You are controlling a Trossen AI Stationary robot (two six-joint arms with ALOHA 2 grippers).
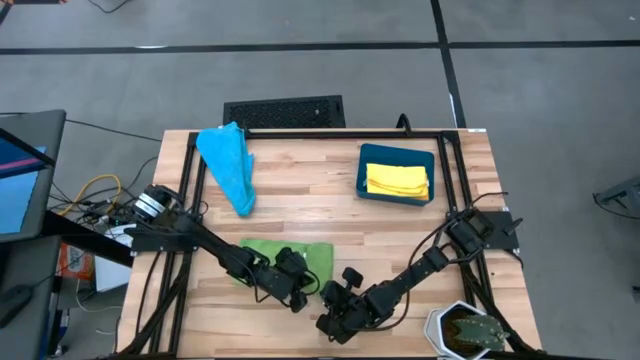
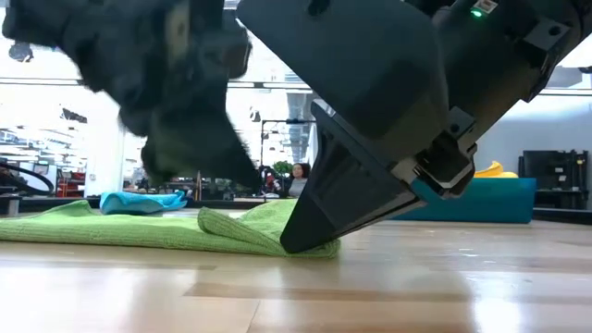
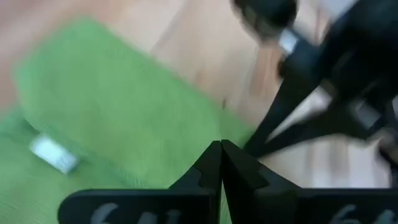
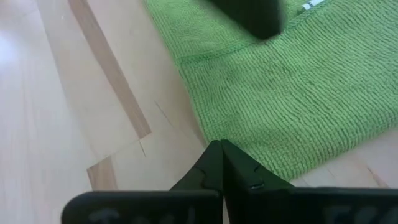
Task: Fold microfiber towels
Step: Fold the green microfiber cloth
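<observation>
Closest to the low camera, our right gripper (image 2: 310, 242) comes down at a slant with its tip on the near corner of the green towel (image 2: 139, 229), fingers pressed together; whether any cloth is caught between them we cannot tell. Our left gripper (image 1: 298, 290) hovers over the same towel just beside it, fingers closed and apparently empty. That towel lies near the front edge of the table (image 1: 300, 190), partly doubled over. A blue towel (image 1: 228, 165) sits bunched toward the back left, and a yellow towel (image 1: 397, 180) rests in the teal bin (image 1: 362, 185) at back right.

We judge the main risk to be the two grippers crowding one corner: they stand almost touching, so a move by either could knock the other. If the right tip only pins the cloth instead of pinching it, a pull may drag the whole towel or slip off, undoing the fold already there.
</observation>
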